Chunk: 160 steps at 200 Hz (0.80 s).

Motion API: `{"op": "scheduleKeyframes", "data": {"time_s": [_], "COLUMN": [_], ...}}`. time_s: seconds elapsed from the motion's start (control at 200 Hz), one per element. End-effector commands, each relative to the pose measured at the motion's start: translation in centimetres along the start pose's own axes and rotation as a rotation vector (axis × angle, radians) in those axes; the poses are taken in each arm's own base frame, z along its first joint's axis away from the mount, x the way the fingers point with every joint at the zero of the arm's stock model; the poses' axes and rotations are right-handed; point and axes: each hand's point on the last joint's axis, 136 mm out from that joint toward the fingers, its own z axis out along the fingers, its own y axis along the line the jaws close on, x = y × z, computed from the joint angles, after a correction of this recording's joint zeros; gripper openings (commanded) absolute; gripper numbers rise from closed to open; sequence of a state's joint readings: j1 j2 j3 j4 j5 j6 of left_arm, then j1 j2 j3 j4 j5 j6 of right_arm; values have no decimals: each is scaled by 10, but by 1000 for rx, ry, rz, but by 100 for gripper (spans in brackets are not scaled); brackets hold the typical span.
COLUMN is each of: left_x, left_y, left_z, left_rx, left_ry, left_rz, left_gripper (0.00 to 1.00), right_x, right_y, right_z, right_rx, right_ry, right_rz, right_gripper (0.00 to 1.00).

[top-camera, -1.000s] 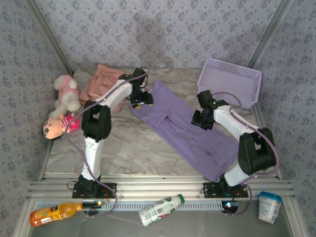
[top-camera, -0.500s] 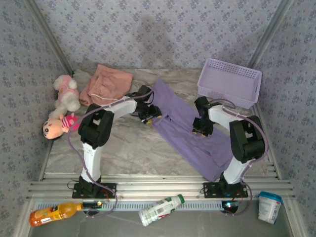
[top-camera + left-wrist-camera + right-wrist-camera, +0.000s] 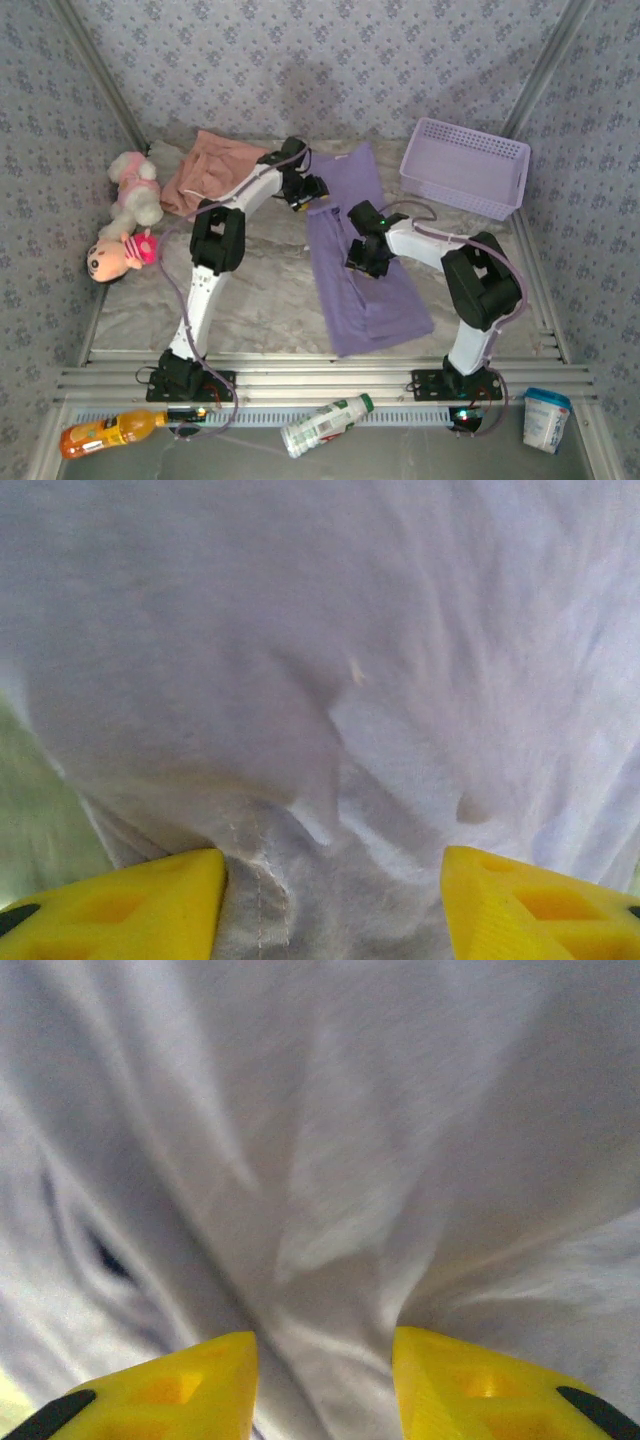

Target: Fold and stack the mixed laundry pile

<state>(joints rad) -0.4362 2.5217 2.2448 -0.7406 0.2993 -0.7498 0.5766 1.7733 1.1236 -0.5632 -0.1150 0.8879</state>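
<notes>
1. The left gripper point(image 3: 305, 190) point(image 3: 332, 880) is down on the far end of the long lavender cloth shirt point(image 3: 370, 300) point(image 3: 350, 680), near the middle of the far edge of the grey marbled table point(image 3: 260, 290). In the left wrist view its yellow fingers point(image 3: 130, 900) stand well apart with a hemmed bunch of the cloth between them. I cannot tell whether they clamp it or only press on it.
2. The right gripper point(image 3: 362, 255) point(image 3: 322, 1360) rests on the same shirt point(image 3: 350, 1110) about halfway along it, near the table's centre. Its yellow fingers point(image 3: 170, 1385) stand closer together. A ridge of cloth rises in the gap and creases fan out from it. I cannot tell whether the cloth is pinched or let go.
3. The shirt lies flattened in a long strip from the far edge toward the near edge, slightly right of centre. Its near end is broader and skewed to the right.
4. The salmon-pink cloth shorts point(image 3: 215, 165) lie crumpled at the far left corner, just beside the left arm and apart from the shirt.
5. A rectangular lavender plastic mesh basket point(image 3: 460, 190) stands at the far right corner, near the shirt but not touching it.
6. Along the left edge lie a white-and-pink plush dog point(image 3: 135, 195) and a round-faced plush doll point(image 3: 110, 258).
7. Beyond the near edge, beside the arm bases, are an orange drink bottle point(image 3: 110, 432), a white bottle point(image 3: 325, 425) on its side and a white tub point(image 3: 545, 418).
</notes>
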Motion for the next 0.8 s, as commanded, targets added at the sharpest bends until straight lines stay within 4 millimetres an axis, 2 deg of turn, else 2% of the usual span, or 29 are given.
{"op": "scheduleKeyframes", "data": {"time_s": [0.0, 0.12, 0.21, 0.31, 0.415, 0.52, 0.685, 0.794], "left_x": [6, 2, 13, 31, 52, 76, 90, 92], "left_y": [17, 4, -2, -6, -17, -12, -2, 19], "left_z": [-11, -42, -59, -74, -79, -66, -31, -12], "left_rx": [-81, -78, -61, -26, 89, 121, 123, 63], "left_ry": [101, 93, 111, 121, 122, 147, 171, 190], "left_rz": [101, 174, 187, 182, 129, 71, 29, 6], "left_gripper": [63, 64, 64, 64, 62, 59, 59, 59], "right_x": [-15, -36, -44, -43, -38, -22, 2, 15], "right_y": [15, 0, -16, -29, -34, -45, -51, -46], "right_z": [-24, -45, -49, -47, -37, -21, -1, 7], "right_rx": [-63, -105, -106, -71, -47, -25, -22, -17], "right_ry": [-31, -93, -111, -103, -93, -52, -8, 9], "right_rz": [63, 108, 121, 92, 64, 73, 84, 82], "right_gripper": [47, 49, 48, 45, 42, 40, 40, 40]}}
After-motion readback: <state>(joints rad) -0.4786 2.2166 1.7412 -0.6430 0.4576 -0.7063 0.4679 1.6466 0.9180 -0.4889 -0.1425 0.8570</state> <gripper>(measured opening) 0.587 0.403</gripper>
